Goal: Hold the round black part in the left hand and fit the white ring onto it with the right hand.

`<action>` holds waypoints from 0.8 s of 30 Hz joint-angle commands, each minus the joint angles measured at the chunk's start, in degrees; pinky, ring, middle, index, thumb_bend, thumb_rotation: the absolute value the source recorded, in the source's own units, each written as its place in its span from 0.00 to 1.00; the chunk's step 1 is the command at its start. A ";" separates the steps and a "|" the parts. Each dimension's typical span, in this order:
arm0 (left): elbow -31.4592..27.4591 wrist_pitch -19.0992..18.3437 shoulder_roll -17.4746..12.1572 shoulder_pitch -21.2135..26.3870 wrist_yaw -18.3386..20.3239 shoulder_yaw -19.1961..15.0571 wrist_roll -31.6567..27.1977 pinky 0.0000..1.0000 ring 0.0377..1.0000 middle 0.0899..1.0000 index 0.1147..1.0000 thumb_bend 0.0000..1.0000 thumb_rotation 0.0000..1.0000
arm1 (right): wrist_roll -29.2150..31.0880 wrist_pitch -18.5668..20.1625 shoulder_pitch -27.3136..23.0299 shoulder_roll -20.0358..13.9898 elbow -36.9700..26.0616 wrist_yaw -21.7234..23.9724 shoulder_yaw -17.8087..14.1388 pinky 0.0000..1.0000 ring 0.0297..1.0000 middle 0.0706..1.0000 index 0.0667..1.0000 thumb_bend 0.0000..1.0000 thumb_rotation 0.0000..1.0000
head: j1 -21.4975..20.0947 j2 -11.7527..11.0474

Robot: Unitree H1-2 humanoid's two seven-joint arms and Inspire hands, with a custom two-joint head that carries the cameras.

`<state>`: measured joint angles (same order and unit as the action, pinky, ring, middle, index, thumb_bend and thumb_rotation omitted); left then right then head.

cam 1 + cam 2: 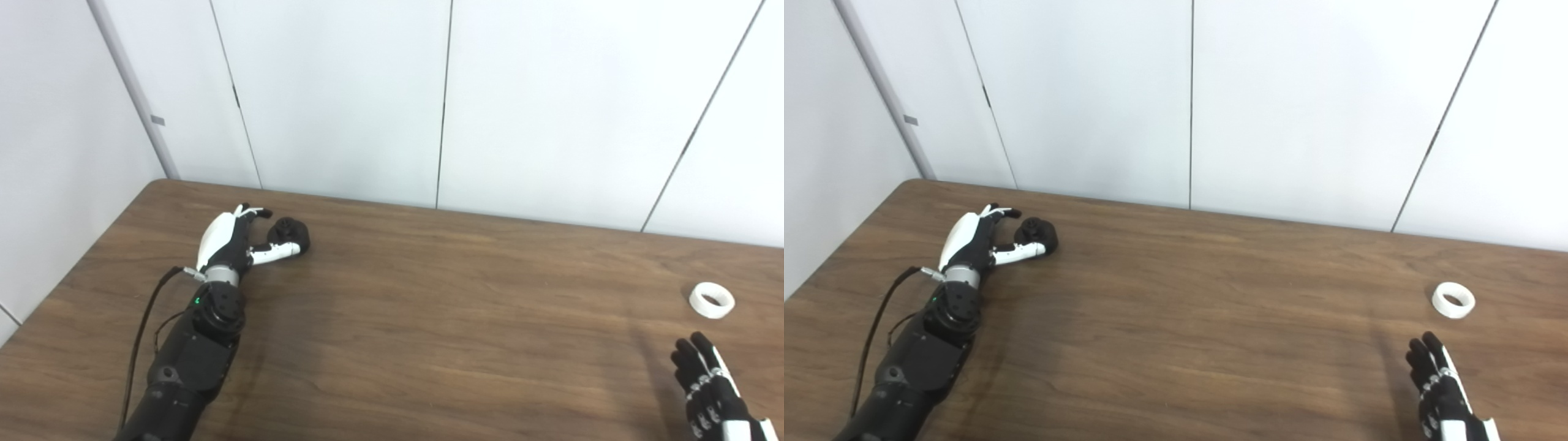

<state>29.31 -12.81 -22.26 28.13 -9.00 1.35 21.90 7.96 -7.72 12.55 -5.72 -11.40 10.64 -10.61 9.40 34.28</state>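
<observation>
A dark wood-grain table (429, 318) stood against pale wall panels (343, 98). The left hand (236, 239) lay stretched toward the far left corner, fingers spread around the round black part (290, 233), not closed. The right hand (710, 386) hovered with fingers apart, empty, near the small white ring (712, 300) on the table.

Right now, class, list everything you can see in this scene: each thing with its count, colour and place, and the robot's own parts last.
round black part: one, black, far left of the table, between the left robot hand's fingers and thumb.
white ring: one, white, flat on the table at the right, just beyond the right robot hand.
table: one, dark brown wood grain, filling the lower picture.
wall panels: several, white, behind the table.
left robot hand: one, white and black, open around the black part.
right robot hand: one, black and white, open, bottom right corner.
</observation>
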 commanded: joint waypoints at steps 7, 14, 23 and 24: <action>0.27 -0.76 -0.47 1.81 -0.05 0.67 0.58 1.00 1.00 1.00 0.81 0.99 0.40 | 1.02 -1.31 6.67 -0.89 1.82 0.21 -0.05 0.98 0.95 0.93 0.95 0.64 0.94 | -0.18 0.27; 3.27 1.04 -0.06 2.07 -1.83 1.18 0.73 1.00 1.00 1.00 0.79 1.00 0.36 | 1.11 -1.22 6.74 -0.81 1.90 0.21 -0.11 0.98 0.95 0.93 0.96 0.64 0.94 | -0.40 0.29; 7.13 3.60 0.84 2.31 -4.74 0.86 -0.25 1.00 1.00 1.00 0.76 1.00 0.33 | -0.26 -1.97 6.83 -1.02 1.96 0.16 0.11 0.96 0.95 0.93 0.95 0.64 0.95 | -1.28 0.31; 7.54 3.98 1.00 2.32 -5.04 0.72 -0.45 1.00 1.00 1.00 0.76 1.00 0.33 | -0.36 -2.02 6.83 -0.96 2.00 0.11 0.09 0.96 0.95 0.93 0.95 0.64 0.95 | -1.28 0.31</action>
<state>35.83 -8.67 -21.46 29.46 -14.33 2.41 22.37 7.65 -7.76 12.62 -5.74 -11.44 10.65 -10.86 8.09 34.54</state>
